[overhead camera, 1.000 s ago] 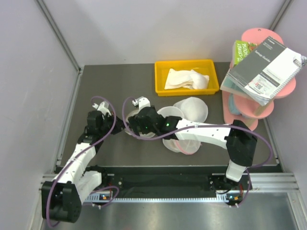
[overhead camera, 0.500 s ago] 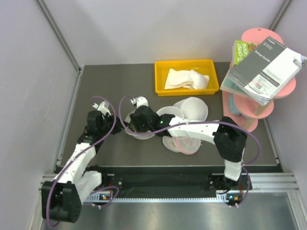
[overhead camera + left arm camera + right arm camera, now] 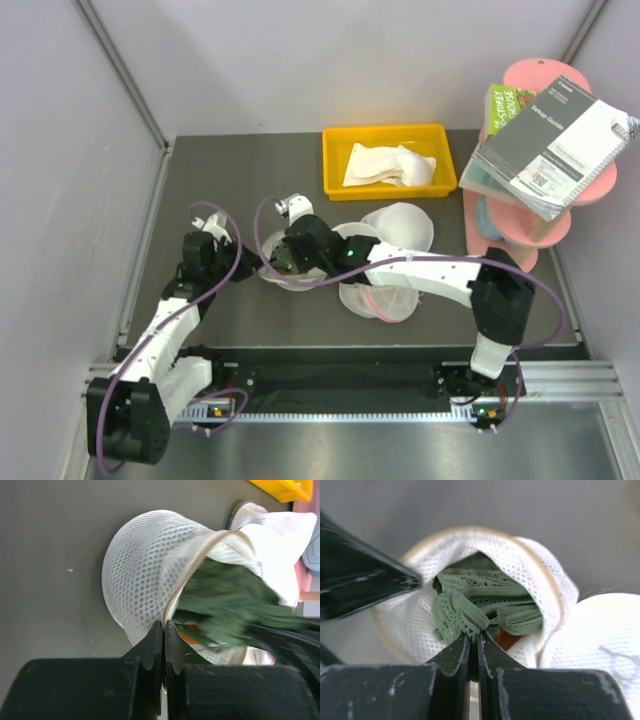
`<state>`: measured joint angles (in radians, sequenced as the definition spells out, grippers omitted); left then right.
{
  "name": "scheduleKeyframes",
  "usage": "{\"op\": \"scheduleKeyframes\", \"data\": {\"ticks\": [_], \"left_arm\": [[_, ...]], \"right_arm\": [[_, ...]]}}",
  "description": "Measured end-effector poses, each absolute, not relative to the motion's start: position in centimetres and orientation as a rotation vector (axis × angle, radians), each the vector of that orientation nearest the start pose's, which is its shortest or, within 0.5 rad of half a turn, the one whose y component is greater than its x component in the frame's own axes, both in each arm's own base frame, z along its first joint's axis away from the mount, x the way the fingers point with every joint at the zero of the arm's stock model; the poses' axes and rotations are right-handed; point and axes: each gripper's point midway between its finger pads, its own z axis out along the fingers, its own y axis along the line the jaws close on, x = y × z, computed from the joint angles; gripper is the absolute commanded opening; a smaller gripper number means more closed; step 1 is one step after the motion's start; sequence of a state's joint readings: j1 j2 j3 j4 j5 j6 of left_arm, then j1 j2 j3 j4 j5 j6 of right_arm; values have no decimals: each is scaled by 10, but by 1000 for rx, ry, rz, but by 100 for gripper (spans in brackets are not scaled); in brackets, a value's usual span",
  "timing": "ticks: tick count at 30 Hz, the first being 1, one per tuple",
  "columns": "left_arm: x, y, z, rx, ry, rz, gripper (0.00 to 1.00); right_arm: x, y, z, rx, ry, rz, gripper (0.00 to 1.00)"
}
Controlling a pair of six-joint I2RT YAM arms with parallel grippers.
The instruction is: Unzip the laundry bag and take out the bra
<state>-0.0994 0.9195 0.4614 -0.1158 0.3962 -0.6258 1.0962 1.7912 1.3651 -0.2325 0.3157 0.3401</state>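
Near the middle of the desk, the laundry bag lay unzipped. The left claw pinched its tan rim shut-tight, while the right claw clamped the green bra bulging from the opening.

- laundry bag: white honeycomb mesh, beige-tan zip rim
- bra: dark green lace with a scalloped edge pattern; orange patch at its 5 o'clock
- left gripper and right gripper: matte black fingers
- left arm, right arm: white shells, black joints, purple cables
- table: plain dark grey
- bin, 12 o'clock on the table: yellow; cloth inside is cream-white
- rack, 2 o'clock: pink
- notebook on the rack: grey and white cover; book behind it is green
- round mesh bag: white, pink rim
- mesh bag: all white
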Motion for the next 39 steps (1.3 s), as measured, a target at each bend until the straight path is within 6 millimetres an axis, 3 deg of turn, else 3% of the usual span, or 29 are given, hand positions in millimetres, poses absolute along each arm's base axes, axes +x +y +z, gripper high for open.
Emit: {"op": "scheduleKeyframes", "data": {"ticks": [12, 15, 19, 23, 30, 35, 39], "left_arm": [[268, -114, 105, -378, 2231, -810, 0], [268, -114, 104, -382, 2237, -808, 0], [267, -114, 103, -384, 2242, -806, 0], [267, -113, 103, -384, 2245, -800, 0], [271, -112, 109, -374, 2232, -788, 0], [270, -110, 107, -374, 2240, -774, 0], [270, -110, 107, -373, 2246, -769, 0]], "right_arm": [[238, 372, 279, -588, 1862, 632, 0], [234, 362, 299, -558, 1818, 662, 0], [237, 348, 310, -523, 1792, 655, 0], [261, 330, 311, -467, 1804, 618, 0], [334, 258, 311, -282, 1834, 487, 0], [369, 238, 329, -234, 1804, 437, 0], [408, 223, 345, -190, 1766, 398, 0]]}}
